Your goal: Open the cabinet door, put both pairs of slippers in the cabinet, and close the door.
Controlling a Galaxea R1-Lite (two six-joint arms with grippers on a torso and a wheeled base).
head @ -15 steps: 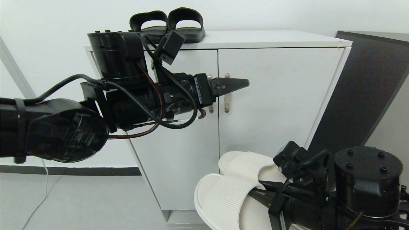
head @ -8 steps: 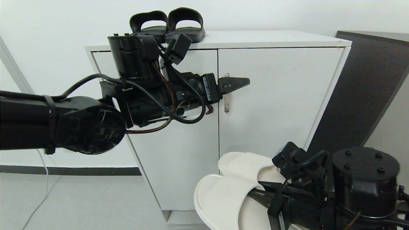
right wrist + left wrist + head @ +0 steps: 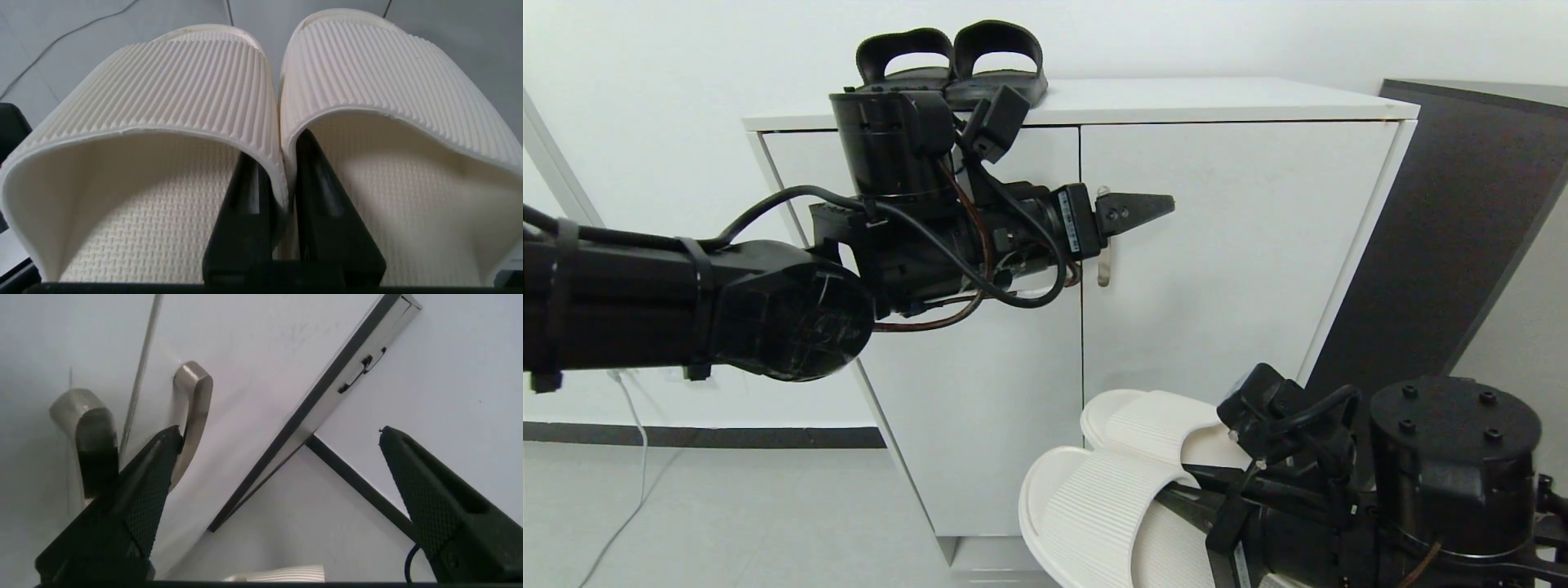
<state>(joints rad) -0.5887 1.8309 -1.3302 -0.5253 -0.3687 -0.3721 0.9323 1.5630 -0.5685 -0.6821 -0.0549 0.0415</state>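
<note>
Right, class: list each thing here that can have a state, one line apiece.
White two-door cabinet: both doors shut.
Pair of black rubber slippers: lying on the cabinet top.
Pair of white ribbed slippers: held off the floor, straps pinched together.
Left hand: open, beside the metal door handles.
Right hand: shut on the white ribbed slippers.

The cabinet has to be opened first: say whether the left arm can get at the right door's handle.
Probably yes. The left gripper is open and level with the right door's handle. One finger sits right beside it, and nothing lies between them.
</note>
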